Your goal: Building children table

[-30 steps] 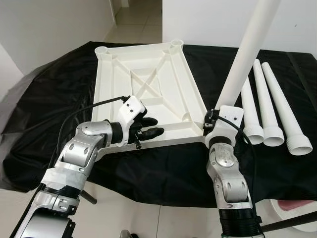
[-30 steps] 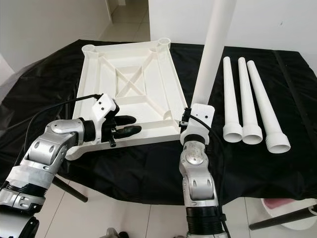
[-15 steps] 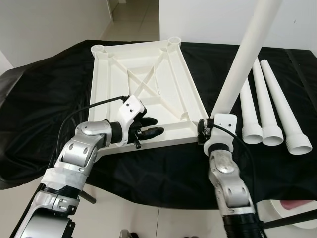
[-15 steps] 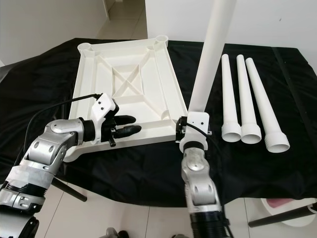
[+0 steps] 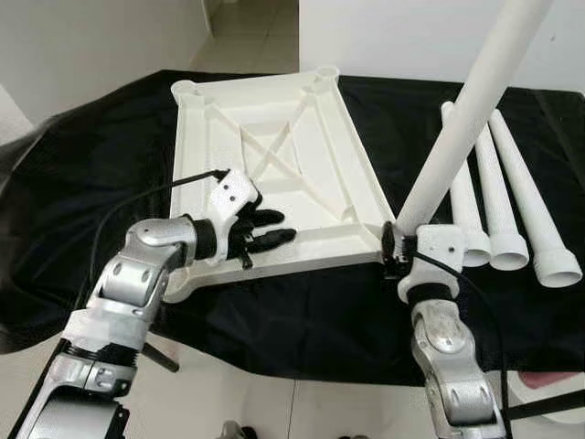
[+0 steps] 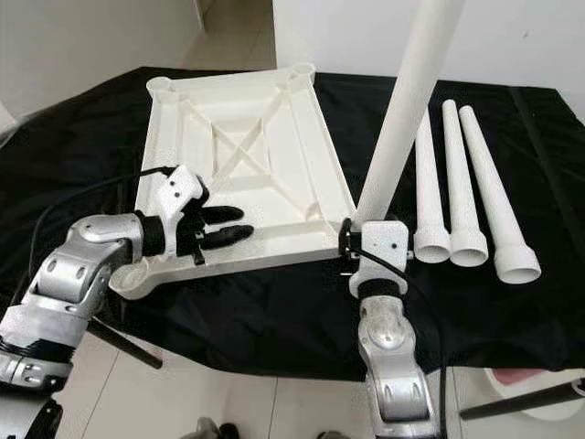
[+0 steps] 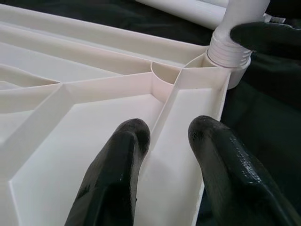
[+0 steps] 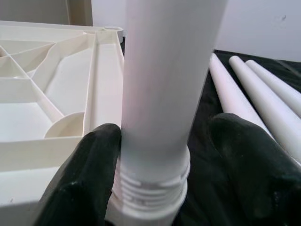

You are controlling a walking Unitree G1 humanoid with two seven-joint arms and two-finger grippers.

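The right tool (image 8: 153,181) was raised wrist-up, its fingers (image 8: 80,183) open around the threaded base of one white leg (image 6: 402,119), which was tilted over the near right corner socket of the upturned table panel (image 5: 274,155). The left tool (image 7: 164,155), reaching sideways, was spread astride that panel's near rim. Three more legs (image 6: 457,183) were seen lying just beyond the right tool on the black-draped tabletop (image 5: 82,183).

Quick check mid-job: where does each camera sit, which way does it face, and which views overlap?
Head eyes: look down at the tabletop on black cloth; both arms show.
Left wrist: looks along the left end effector, straddling a rib, toward the leg.
Right wrist: looks along the right end effector open around that leg.
Shared: leg at the corner socket.
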